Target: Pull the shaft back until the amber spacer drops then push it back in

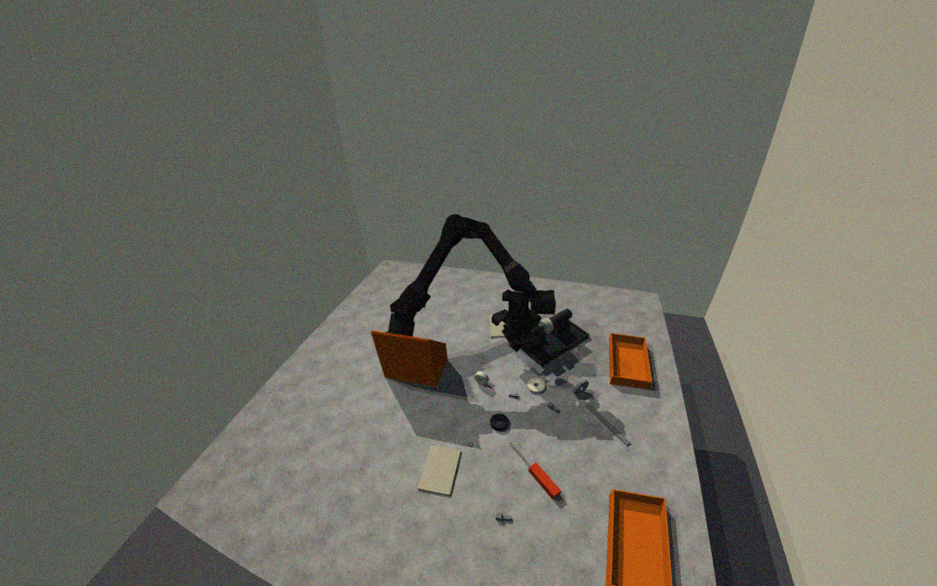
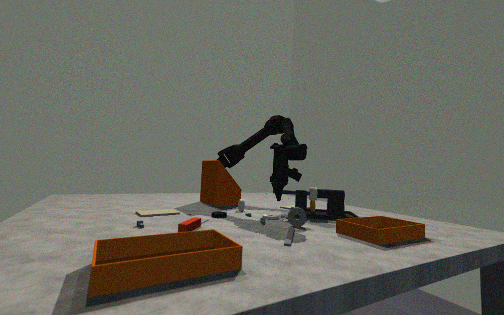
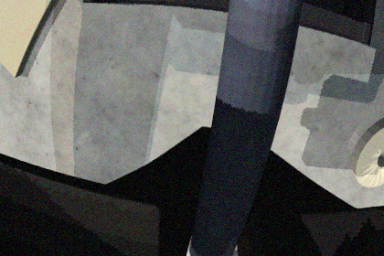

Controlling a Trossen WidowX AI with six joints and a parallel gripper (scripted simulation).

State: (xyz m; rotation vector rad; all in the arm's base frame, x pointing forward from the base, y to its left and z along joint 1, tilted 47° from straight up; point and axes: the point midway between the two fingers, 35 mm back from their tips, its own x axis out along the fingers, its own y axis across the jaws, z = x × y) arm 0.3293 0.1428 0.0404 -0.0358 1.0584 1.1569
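My gripper [image 1: 530, 348] [image 2: 278, 198] [image 3: 221, 140] is shut on the dark shaft [image 2: 289, 192] [image 3: 256, 58], outside the narrow post [image 2: 300, 200], on the side away from the big housing block [image 2: 336, 203]. The shaft runs level through the post. In the exterior view, a pale spacer [image 1: 546, 324] [image 2: 313, 193] sits at shaft height between post and block. The amber spacer [image 2: 312, 206] shows upright below it, above the black base [image 1: 553, 358]; whether it touches the base is unclear. My arm hides most of the shaft in the top view, and the amber spacer cannot be made out there.
Orange trays stand at right [image 1: 630, 383] [image 2: 402, 235] and at front [image 2: 167, 269]. A grey disc [image 2: 299, 222], a pale disc [image 1: 531, 389], a grey bar [image 1: 608, 424] and a black ring [image 1: 497, 424] lie near the base. A red-handled screwdriver [image 1: 544, 480] lies farther forward.
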